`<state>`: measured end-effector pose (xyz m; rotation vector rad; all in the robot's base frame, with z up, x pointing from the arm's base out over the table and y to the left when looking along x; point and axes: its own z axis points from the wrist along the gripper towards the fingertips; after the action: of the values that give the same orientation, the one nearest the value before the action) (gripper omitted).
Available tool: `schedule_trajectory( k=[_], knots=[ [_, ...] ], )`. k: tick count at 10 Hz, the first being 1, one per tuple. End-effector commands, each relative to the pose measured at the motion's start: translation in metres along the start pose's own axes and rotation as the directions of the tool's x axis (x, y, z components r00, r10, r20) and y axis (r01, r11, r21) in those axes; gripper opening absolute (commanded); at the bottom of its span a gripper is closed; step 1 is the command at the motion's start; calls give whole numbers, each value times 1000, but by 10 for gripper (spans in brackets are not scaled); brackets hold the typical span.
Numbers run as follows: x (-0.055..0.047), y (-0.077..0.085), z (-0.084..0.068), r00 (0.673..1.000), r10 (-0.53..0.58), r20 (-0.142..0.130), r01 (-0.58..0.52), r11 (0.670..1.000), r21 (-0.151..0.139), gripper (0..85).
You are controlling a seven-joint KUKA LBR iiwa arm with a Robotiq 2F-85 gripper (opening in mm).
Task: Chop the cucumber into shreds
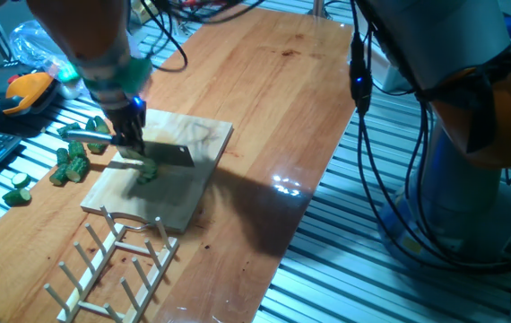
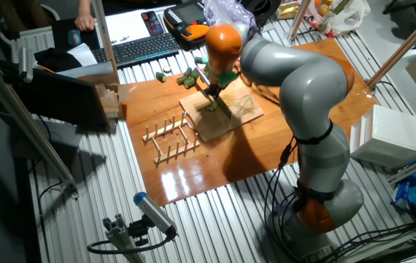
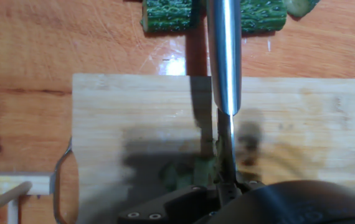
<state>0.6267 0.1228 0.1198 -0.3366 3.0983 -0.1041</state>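
Observation:
My gripper [image 1: 130,128] is shut on a knife, with its steel handle [image 3: 224,56] pointing away from the hand and its dark blade [image 1: 171,155] over the wooden board [image 1: 203,135]. In the hand view the blade [image 3: 228,149] stands edge-on, down on the board [image 3: 134,118]. A small cluster of pale-green cucumber shreds [image 3: 180,174] lies against the blade's left side; it also shows in one fixed view [image 1: 148,170]. I cannot tell whether a whole slice remains among them. In the other fixed view the shreds show too.
A heap of dark-green knobbly cucumber chunks [image 1: 72,166] lies left of the board, and two of them [image 3: 168,15] sit just past its far edge. A wooden peg rack [image 1: 116,265] stands in front of the board. A keyboard [image 2: 139,50] is off the wooden table.

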Motion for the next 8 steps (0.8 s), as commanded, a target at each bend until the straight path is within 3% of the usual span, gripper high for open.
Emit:
schedule_trajectory(
  k=[1, 3, 4, 5, 6, 7, 8],
  knots=[
    [1, 0, -3, 1000, -3, -1, 3, 1000, 0, 0],
    [1, 2, -4, 1000, 13, -4, -13, 1000, -24, 0],
    [1, 3, -2, 1000, -7, 7, 6, 1000, 21, 0],
    [1, 6, -1, 1000, 15, 5, -15, 1000, 25, 0],
    [1, 6, 0, 999, 50, -3, -50, 998, -45, 0],
    [1, 7, 1, 999, 42, 0, -42, 999, -14, 0],
    [2, 11, 5, 999, 53, 11, -53, 999, -13, 0]
  ],
)
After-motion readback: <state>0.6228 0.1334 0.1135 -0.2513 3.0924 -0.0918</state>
